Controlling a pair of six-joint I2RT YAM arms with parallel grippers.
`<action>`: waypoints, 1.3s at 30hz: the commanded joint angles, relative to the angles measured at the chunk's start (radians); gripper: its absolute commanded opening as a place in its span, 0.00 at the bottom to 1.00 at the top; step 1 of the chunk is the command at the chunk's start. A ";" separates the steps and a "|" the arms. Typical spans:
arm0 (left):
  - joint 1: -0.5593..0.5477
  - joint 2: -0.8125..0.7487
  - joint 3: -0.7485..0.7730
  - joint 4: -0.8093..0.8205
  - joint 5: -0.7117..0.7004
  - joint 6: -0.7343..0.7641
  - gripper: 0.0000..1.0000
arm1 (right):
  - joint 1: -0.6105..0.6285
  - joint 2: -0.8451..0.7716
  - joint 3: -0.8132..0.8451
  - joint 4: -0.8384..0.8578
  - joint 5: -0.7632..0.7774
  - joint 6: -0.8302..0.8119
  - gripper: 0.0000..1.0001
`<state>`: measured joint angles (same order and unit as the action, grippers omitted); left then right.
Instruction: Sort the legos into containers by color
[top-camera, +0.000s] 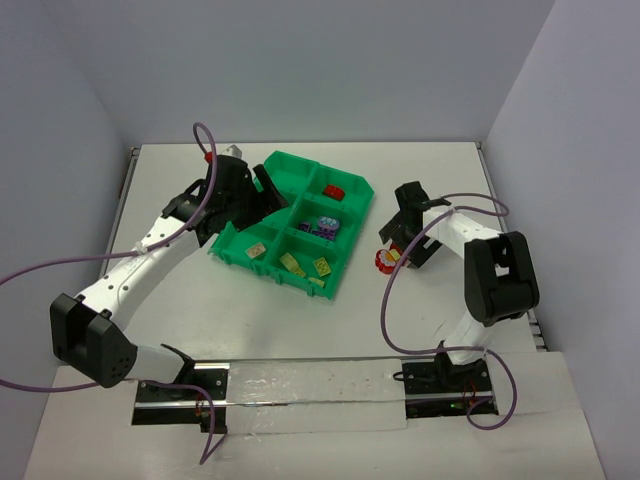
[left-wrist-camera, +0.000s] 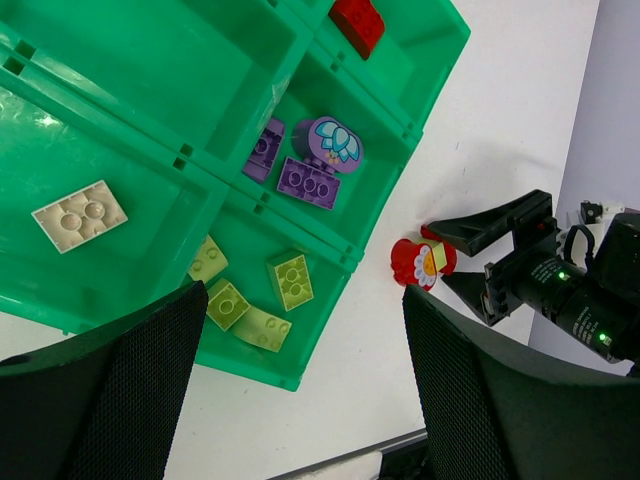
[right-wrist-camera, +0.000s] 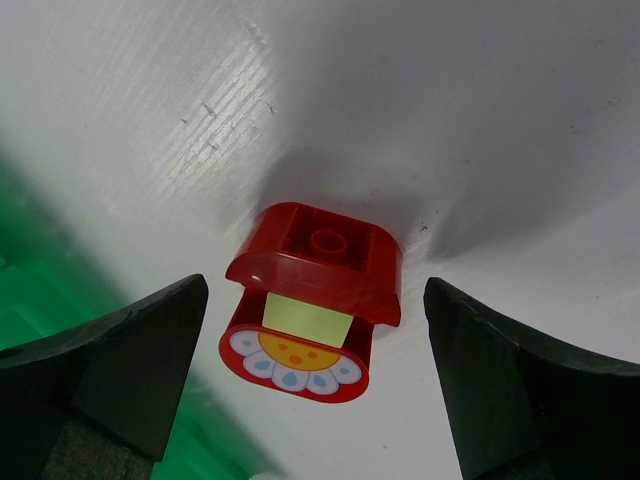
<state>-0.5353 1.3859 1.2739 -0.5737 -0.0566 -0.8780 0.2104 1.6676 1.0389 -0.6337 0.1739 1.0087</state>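
Right gripper (right-wrist-camera: 312, 300) spread wide, straddling red rounded plastic lego with flower-printed face (right-wrist-camera: 315, 265), touching nothing.
Lying on white table (top-camera: 330, 330) just right of bright green plastic tray (top-camera: 285, 157), centre-right in top view. Probably light, rigid, glossy, somewhat slippery; best pinched squarely across the red side walls. Left gripper (left-wrist-camera: 300, 385) likewise spread, empty, over the tray.

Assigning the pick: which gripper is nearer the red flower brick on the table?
Right. The right gripper, open, flanks the brick; the left gripper hangs over the green tray.
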 joint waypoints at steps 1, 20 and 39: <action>-0.005 -0.026 0.002 0.014 -0.014 0.017 0.86 | -0.006 0.014 0.013 -0.005 0.010 0.035 0.95; -0.005 -0.042 0.002 -0.026 -0.044 0.022 0.86 | -0.006 0.023 -0.006 0.018 0.013 0.093 0.76; -0.005 -0.014 0.016 -0.015 -0.028 0.036 0.86 | -0.006 -0.078 -0.028 0.021 0.044 0.054 0.43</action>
<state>-0.5351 1.3645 1.2561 -0.5994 -0.0825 -0.8621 0.2104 1.6583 1.0077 -0.6140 0.1735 1.0780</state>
